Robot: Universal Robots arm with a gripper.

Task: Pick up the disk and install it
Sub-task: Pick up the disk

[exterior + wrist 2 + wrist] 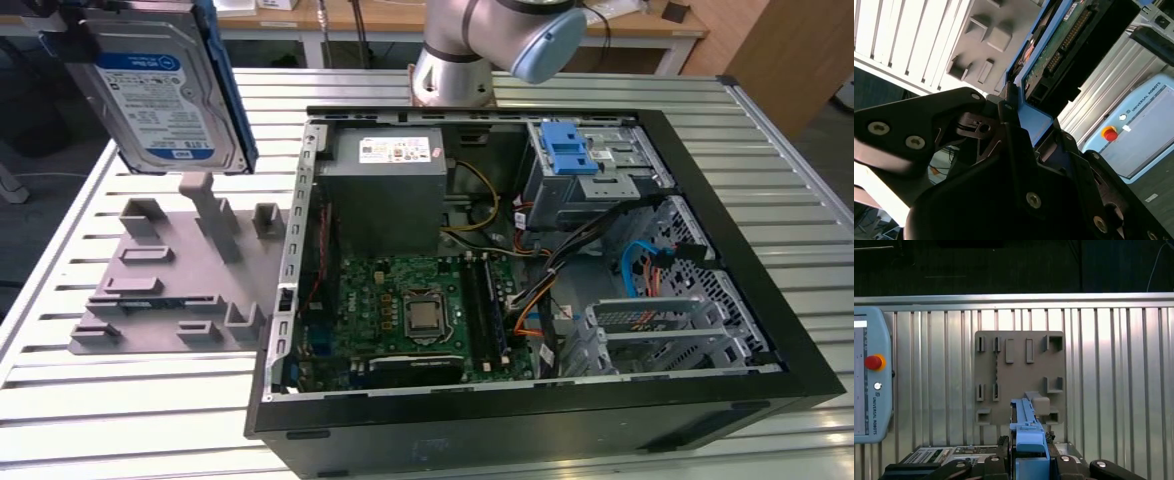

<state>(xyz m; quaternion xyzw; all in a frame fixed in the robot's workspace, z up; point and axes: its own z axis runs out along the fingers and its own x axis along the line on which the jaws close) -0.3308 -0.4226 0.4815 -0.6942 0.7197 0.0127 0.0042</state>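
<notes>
A silver table (134, 400) with long grooves is standing in the middle and shining under bright light. Far behind it, a wooden desk (360, 18) is resting on white legs. A brown wooden panel (781, 50) is standing at the exterior view's far right. The floor (1004, 270) is looking dark.

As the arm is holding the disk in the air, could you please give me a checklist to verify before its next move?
1. Grip on the disk: ok; the gripper is shut on its blue rail in both wrist views.
2. Disk clear of the grey fixture plate: ok; it hangs above, apart.
3. Computer case open: ok; its inside is exposed.
4. Drive cage free inside: cannot tell.
5. Cables clear of the cage: cannot tell; blue and orange ones run beside it.
</notes>
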